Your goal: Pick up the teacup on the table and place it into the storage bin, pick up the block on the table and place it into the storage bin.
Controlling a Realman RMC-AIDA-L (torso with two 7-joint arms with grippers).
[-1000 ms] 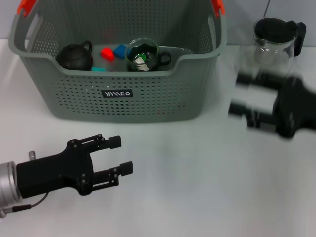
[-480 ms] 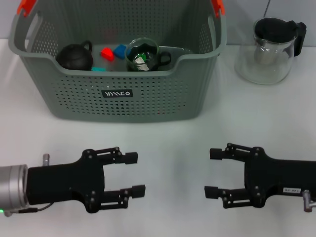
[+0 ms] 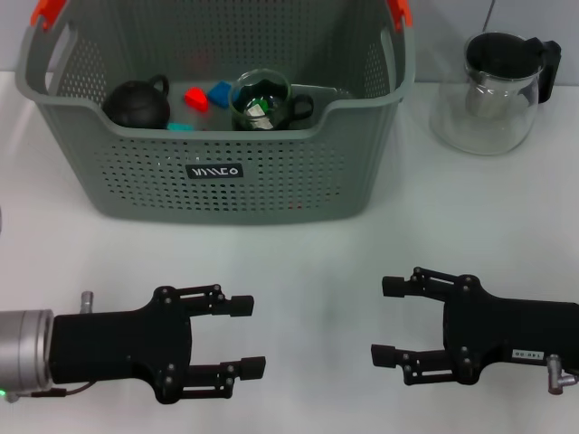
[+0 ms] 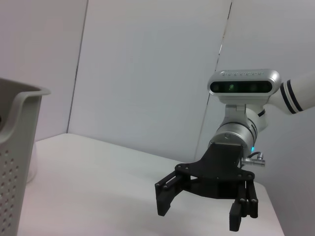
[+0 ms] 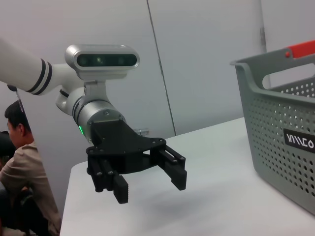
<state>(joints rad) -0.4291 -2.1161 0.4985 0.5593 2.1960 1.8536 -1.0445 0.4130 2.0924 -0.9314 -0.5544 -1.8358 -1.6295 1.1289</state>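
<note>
Both grippers, left gripper [image 3: 237, 335] and right gripper [image 3: 387, 320], are hovering empty with jaws apart. Teacup [image 3: 262, 101] and block [image 3: 196, 98] are sitting in the storage bin [image 3: 217, 181] well beyond them; risk looks minimal, maybe arms clipping each other.

The storage bin [image 3: 217, 117] fills the far left half of the worktop [image 3: 308, 262], its tall perforated walls barring any low sideways approach, so its inside is reachable only from above. A glass jug [image 3: 493, 90] stands by the far right corner, apart from the bin. Along the near edge, the left pincer [image 3: 244, 336] and right pincer [image 3: 382, 319] hover spread, facing each other across a bare gap.
</note>
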